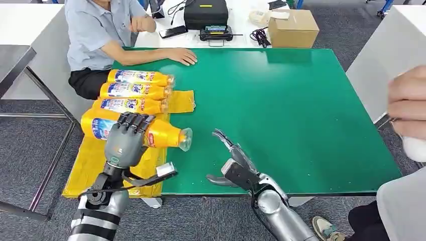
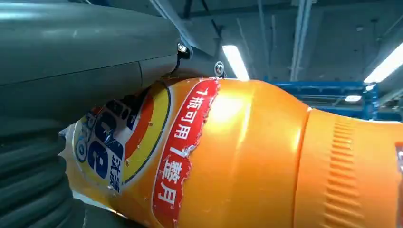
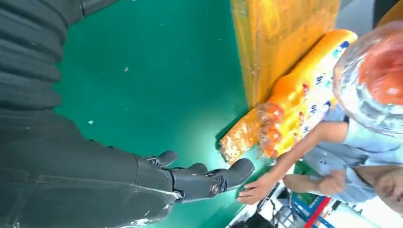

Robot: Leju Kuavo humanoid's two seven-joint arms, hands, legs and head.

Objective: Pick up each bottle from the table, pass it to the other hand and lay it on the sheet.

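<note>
Bottle in hand (image 1: pixel 145 131): lying on its side in the left robot hand (image 1: pixel 125 140), fingers wrapping over the label, cap end pointing toward the counter's middle, hanging over the sheet's near part (whether it is touching the sheet, I cannot tell).
Left robot hand: gripping the body rather than the neck, probably so the bottle is staying level for laying down.
Right robot hand (image 1: pixel 232 163): hovering over the green counter (image 1: pixel 301 115), holding nothing, fingers spreading apart.
Yellow sheet (image 1: pixel 90 165): covering the counter's left edge.
Row of bottles (image 1: pixel 135 91): three lying side by side on the sheet, caps pointing the same way, leaving the near place free.
Person's hand (image 1: pixel 182 56): resting on the counter's far edge.
</note>
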